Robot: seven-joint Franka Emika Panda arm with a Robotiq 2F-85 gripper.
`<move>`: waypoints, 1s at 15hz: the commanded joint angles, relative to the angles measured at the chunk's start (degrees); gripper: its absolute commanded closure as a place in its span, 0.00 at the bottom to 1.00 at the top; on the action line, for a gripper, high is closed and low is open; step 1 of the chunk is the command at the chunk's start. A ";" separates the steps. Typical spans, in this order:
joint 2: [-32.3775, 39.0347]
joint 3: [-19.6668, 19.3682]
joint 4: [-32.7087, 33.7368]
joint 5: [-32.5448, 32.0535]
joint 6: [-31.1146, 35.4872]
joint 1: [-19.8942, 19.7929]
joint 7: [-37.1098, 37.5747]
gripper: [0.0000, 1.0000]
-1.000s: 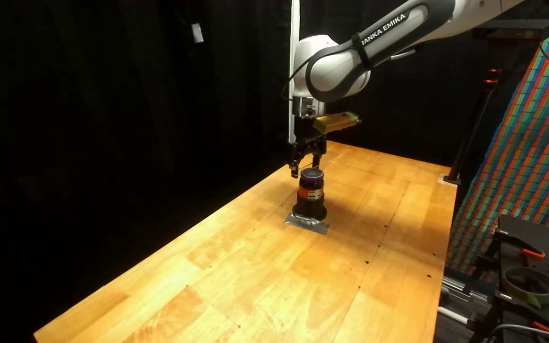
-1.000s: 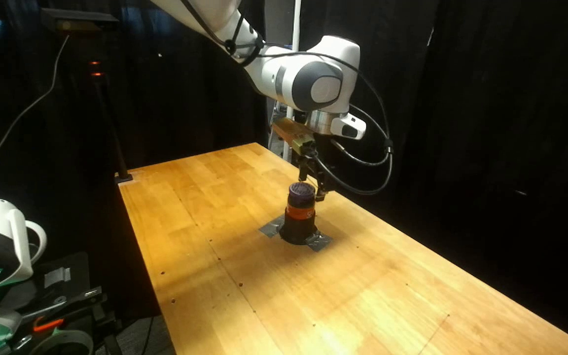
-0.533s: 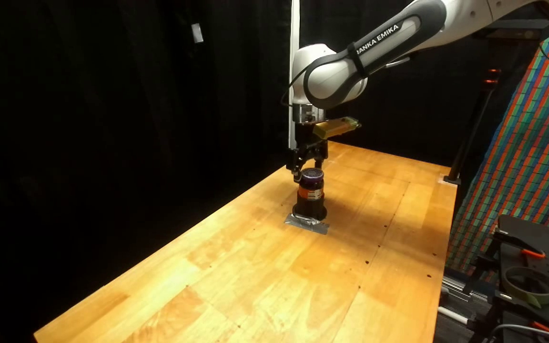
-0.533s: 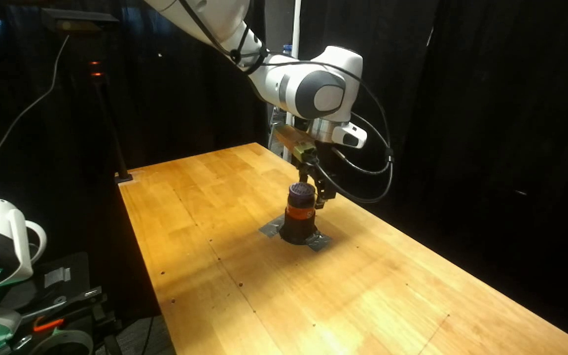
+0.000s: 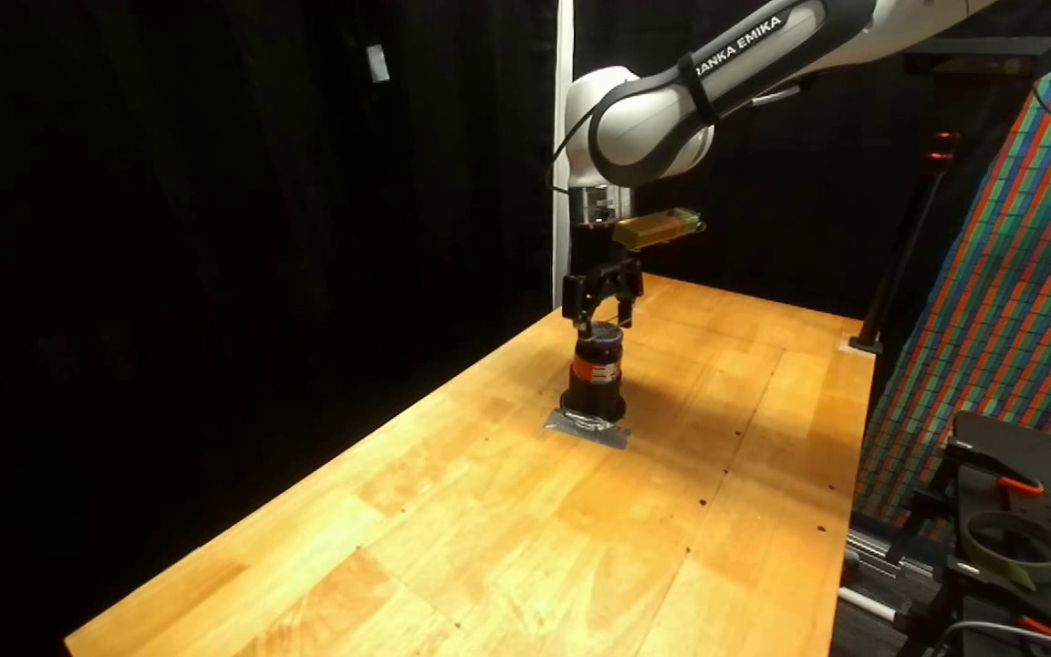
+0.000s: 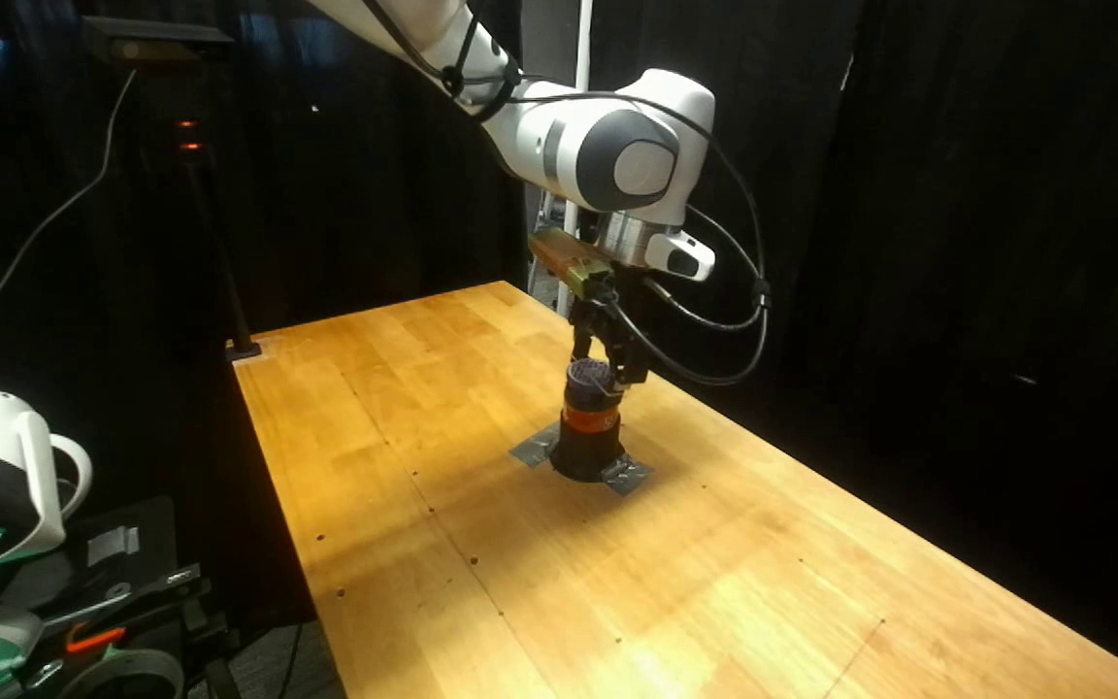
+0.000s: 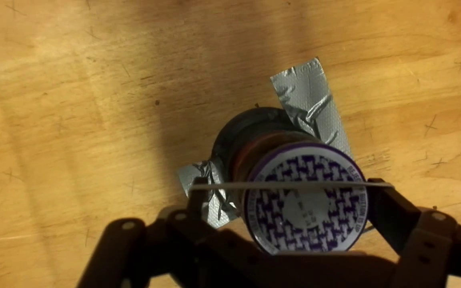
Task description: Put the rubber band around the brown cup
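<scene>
The brown cup (image 5: 597, 370) is a small dark jar-like cylinder with an orange label, upright in a dark base, in both exterior views (image 6: 590, 418). Its white and purple patterned lid (image 7: 308, 224) shows from above in the wrist view. My gripper (image 7: 288, 187) is open just above the lid in both exterior views (image 5: 605, 326) (image 6: 606, 370). The pale rubber band (image 7: 222, 186) is stretched between the two fingertips and crosses over the lid. I cannot tell whether the band touches the lid. The lid's lower edge is hidden by the gripper body.
Silver tape strips (image 7: 308, 96) hold the dark base (image 7: 250, 120) to the wooden table (image 5: 525, 547). The table's edge lies close behind the cup in an exterior view. A black side table (image 5: 1027, 447) with a tape roll (image 5: 1014, 547) stands beside the table.
My gripper first lowered beside the cup's far side, then rose and shifted over the lid with the rubber band on its fingers. The cup has stayed in place.
</scene>
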 commanded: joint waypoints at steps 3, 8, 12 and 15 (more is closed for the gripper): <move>-4.04 0.76 -6.94 2.52 -1.83 -1.13 -2.71 0.00; -4.32 0.77 -10.86 3.07 -1.11 -1.28 -4.05 0.00; -5.88 0.51 -13.42 3.18 0.96 -1.57 -4.16 0.00; -6.63 0.21 -15.74 3.09 9.36 -1.34 -3.15 0.00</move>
